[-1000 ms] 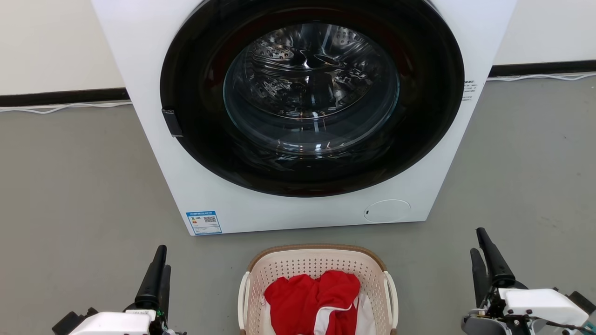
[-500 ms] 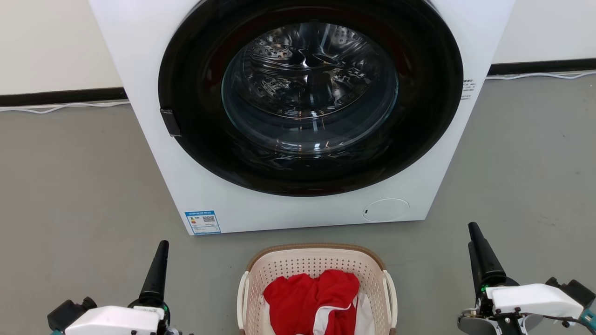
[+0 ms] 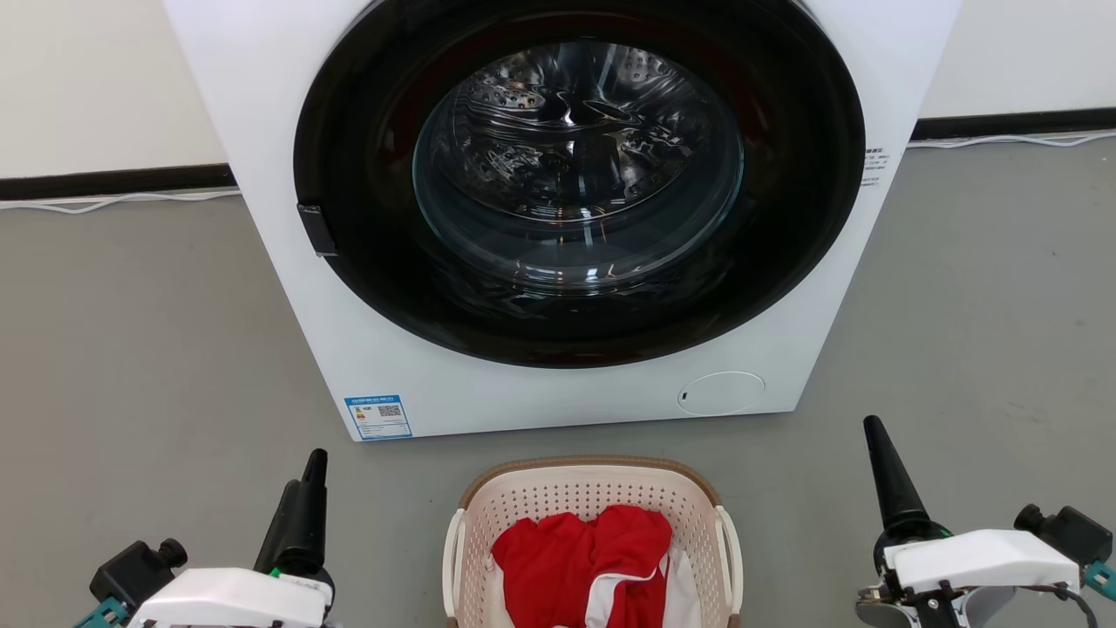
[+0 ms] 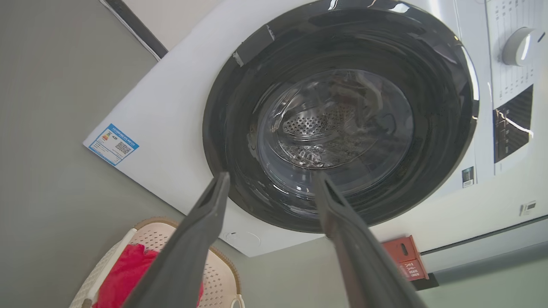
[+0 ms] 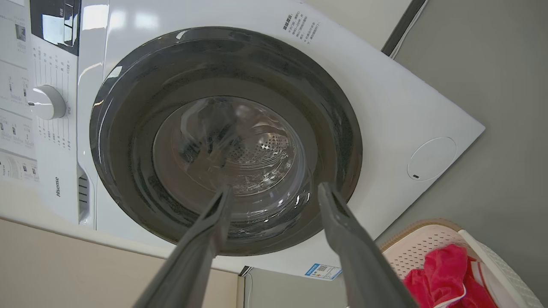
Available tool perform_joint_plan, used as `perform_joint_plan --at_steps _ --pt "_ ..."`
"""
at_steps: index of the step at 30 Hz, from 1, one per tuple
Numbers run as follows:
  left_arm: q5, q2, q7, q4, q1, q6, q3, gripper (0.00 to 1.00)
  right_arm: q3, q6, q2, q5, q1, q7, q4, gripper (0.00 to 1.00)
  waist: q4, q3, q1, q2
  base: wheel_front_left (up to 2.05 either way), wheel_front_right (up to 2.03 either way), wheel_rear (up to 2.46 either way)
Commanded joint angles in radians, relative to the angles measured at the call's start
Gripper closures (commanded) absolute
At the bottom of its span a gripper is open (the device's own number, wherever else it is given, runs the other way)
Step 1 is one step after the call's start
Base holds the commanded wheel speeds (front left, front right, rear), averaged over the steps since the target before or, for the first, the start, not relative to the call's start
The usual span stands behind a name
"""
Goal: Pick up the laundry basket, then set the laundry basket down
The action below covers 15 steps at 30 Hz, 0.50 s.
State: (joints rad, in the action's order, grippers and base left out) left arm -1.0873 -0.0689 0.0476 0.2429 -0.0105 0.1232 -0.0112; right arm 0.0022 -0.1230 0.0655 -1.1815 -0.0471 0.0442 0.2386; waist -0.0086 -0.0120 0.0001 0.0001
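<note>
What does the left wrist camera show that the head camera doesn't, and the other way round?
Left wrist view: a control knob, a red box by the wall, and the gap between the left gripper's open fingers. Head view: the right gripper at the lower right. Both: the washing machine, its blue label, and the laundry basket holding red cloth.

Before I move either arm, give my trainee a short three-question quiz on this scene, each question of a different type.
1. True or false: the left gripper is shut on the laundry basket.
2. What lies in the basket? A) blue towels B) red cloth C) nothing
3. Fill in: the basket stands on the floor in front of the ____.

Key
1. False: its fingers stand apart and hold nothing.
2. B
3. washing machine
</note>
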Motion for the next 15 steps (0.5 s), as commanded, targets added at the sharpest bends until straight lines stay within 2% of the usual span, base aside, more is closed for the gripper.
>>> perform_joint_plan --at_steps 1,15 --pt "0.057 -0.010 0.015 -0.030 -0.049 0.003 -0.016 0.00 0.015 -0.004 0.012 0.055 -0.052 0.019 -0.024 0.00 0.000 0.000 -0.0001 -0.0001 0.00 0.00 0.00" --pt "0.228 -0.009 0.053 -0.030 -0.051 0.004 -0.003 0.00 0.031 -0.004 0.005 0.230 -0.055 0.057 -0.018 0.00 -0.002 0.000 -0.0001 -0.0001 0.00 0.00 0.00"
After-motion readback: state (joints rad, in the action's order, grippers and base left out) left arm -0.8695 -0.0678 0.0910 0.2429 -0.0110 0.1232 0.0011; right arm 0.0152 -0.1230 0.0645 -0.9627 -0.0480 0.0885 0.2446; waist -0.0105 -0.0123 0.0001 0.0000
